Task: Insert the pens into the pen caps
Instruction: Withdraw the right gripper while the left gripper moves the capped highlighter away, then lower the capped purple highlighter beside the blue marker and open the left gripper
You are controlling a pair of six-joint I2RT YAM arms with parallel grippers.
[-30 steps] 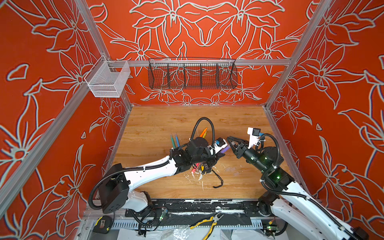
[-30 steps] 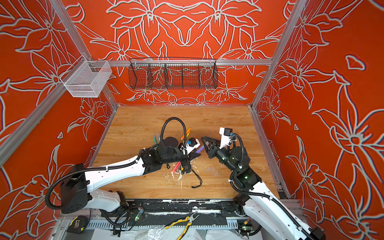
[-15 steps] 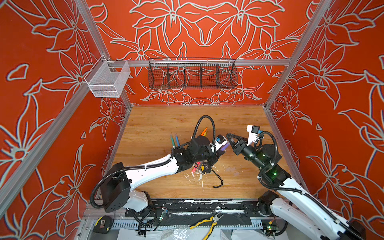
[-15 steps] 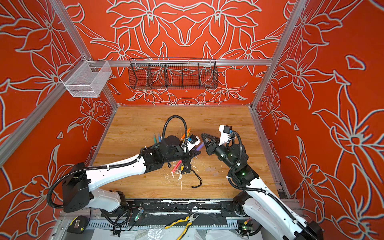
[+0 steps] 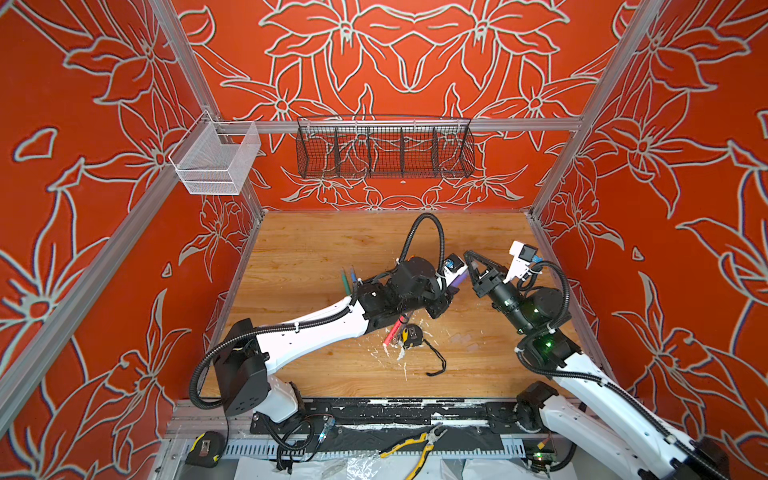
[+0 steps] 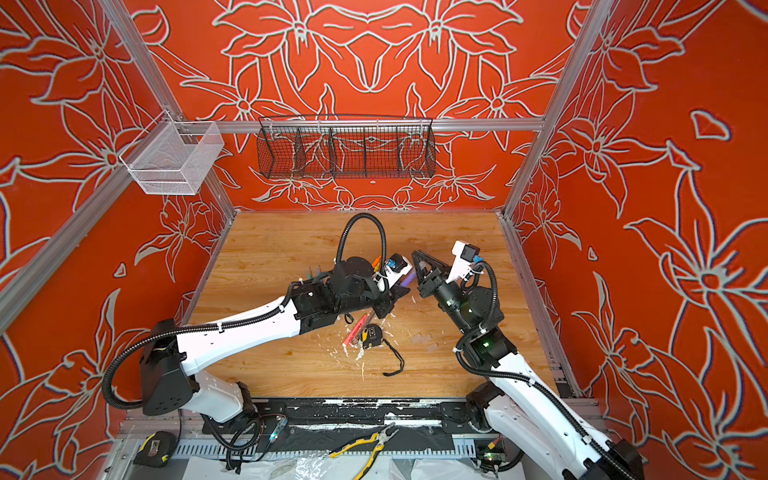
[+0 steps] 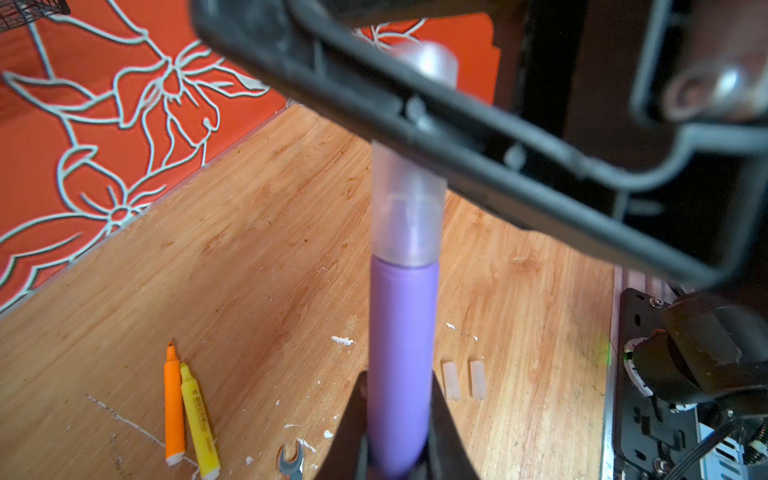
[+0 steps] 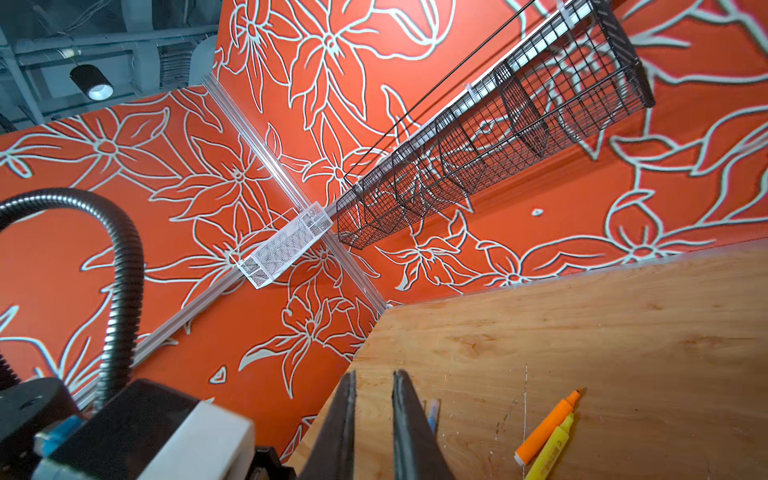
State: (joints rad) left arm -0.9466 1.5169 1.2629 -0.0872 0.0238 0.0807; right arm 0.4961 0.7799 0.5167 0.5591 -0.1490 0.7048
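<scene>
My left gripper (image 7: 399,382) is shut on a purple pen (image 7: 401,353), seen in both top views (image 5: 457,283) (image 6: 405,280). A clear pen cap (image 7: 409,216) sits over the pen's tip. My right gripper (image 5: 467,254) (image 8: 374,376) crosses that cap, jaws shut on it low down; its tips stand narrowly apart with nothing between them. Orange (image 7: 173,409) and yellow (image 7: 199,428) pens lie side by side on the wood. Green (image 5: 345,282) and blue (image 5: 353,276) pens lie behind the left arm. A pink pen (image 5: 394,330) lies under the left gripper. Two loose caps (image 7: 451,380) (image 7: 478,379) lie side by side.
A tape measure (image 5: 409,334) with a black cord lies beside the pink pen among white flecks. A small wrench (image 7: 291,461) lies near the yellow pen. A black wire basket (image 5: 384,151) and a white mesh basket (image 5: 216,160) hang on the walls. Pliers (image 5: 415,451) lie below the table's front edge.
My right gripper has closed slightly and its tips have moved toward the back wall beside the purple pen's tip. The left arm has moved too, its gripper going up and toward the back right.
</scene>
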